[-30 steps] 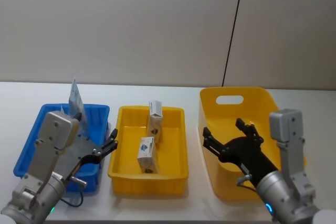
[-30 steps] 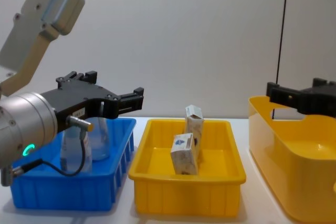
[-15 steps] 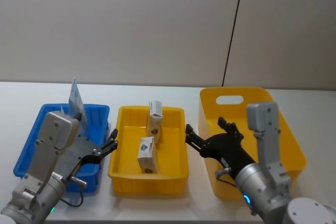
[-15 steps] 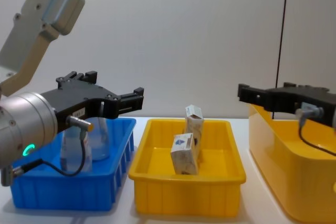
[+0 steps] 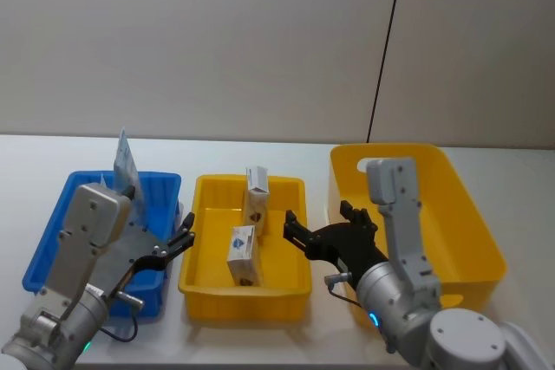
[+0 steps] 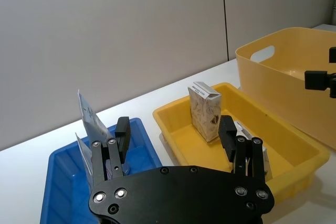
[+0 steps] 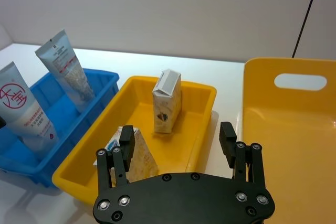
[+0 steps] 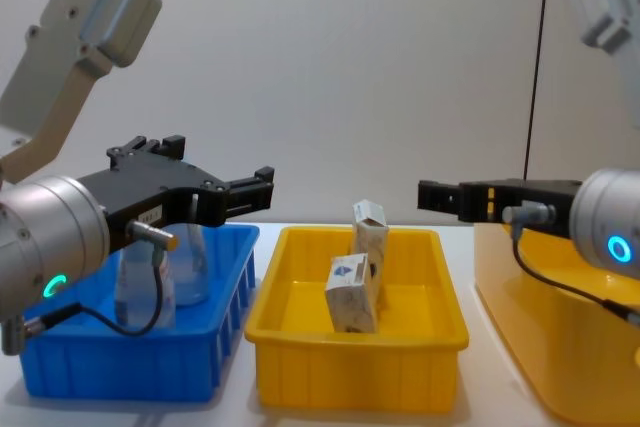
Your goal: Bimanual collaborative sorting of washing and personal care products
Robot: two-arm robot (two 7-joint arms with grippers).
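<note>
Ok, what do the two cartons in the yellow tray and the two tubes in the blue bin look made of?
Rear carton and front carton: likely matte printed cardboard, given sharp folded edges and flat faces. White tube: probably soft, slightly glossy plastic, with a flat crimped end. Bluish tube: similar plastic, seemingly translucent, though hard to confirm.

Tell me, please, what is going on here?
Care products are being sorted. Two cartons stand in the yellow tray, two tubes in the blue bin. The right pincer, open and holding nothing, hangs over the tray's right edge beside the large yellow bin. The left pincer, also open, hovers at the blue bin's right edge.
</note>
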